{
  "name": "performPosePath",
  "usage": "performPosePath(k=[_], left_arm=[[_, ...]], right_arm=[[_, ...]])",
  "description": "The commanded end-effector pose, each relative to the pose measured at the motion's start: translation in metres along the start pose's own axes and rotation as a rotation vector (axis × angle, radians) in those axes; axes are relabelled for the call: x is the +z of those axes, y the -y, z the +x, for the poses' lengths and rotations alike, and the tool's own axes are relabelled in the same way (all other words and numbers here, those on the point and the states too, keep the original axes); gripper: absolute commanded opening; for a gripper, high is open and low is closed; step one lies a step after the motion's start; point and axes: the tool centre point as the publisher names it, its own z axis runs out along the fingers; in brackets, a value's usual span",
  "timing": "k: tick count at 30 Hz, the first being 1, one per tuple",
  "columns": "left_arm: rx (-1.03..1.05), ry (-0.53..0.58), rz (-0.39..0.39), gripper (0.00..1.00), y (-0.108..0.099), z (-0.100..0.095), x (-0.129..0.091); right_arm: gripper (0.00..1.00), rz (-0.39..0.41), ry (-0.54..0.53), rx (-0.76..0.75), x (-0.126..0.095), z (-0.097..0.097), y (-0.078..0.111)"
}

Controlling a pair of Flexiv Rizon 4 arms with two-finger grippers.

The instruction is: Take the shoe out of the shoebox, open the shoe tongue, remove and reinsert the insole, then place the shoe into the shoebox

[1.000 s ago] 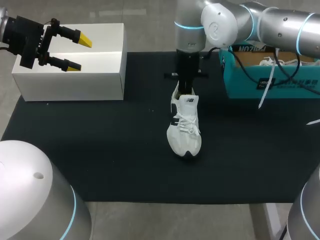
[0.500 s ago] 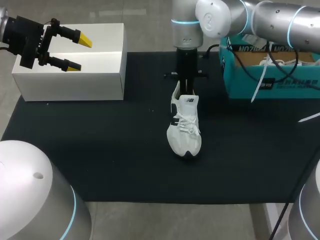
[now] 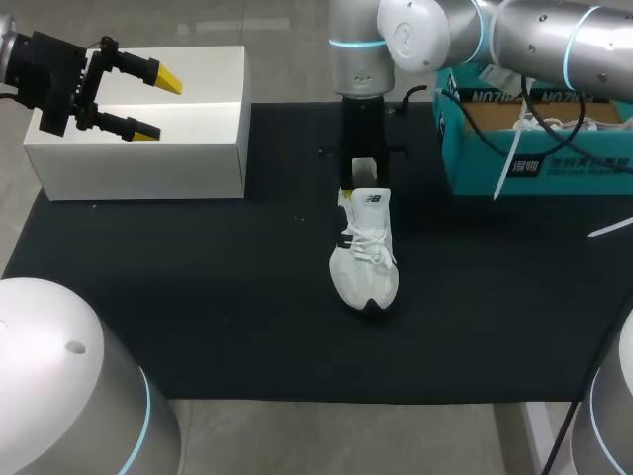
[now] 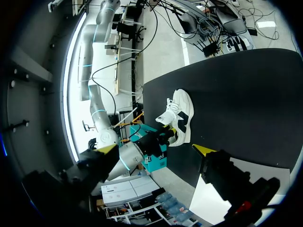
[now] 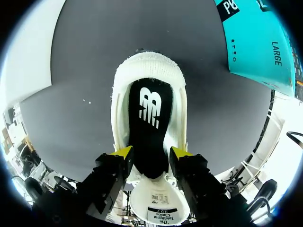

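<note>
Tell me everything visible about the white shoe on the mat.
The white shoe is a laced trainer with a knit collar, black side marks and a dark toe edge. It stands upright on the black mat, toe toward the robot. Its tongue lies forward, leaving the opening clear: a black insole with a white logo sits inside. The right hand is above the opening, fingers spread, one over each side of the collar.

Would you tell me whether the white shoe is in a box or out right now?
Out: the white shoe stands upright on the black mat, apart from both the teal box and the white box.
</note>
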Motion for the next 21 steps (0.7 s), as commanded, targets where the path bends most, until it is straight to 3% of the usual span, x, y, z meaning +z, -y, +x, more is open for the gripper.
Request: performPosePath(k=[1, 10, 21], left_arm=[[0.000, -0.004, 0.003, 1.00, -0.001, 0.000, -0.001], [0.000, -0.004, 0.003, 1.00, -0.001, 0.000, -0.001], [0.000, -0.004, 0.003, 1.00, -0.001, 0.000, -0.001]], right_arm=[[0.75, -0.008, 0.008, -0.004, -0.002, 0.000, 0.006], [1.00, -0.008, 0.008, -0.005, 0.002, -0.002, 0.008], [1.00, -0.041, 0.008, 0.004, -0.008, -0.001, 0.019]])
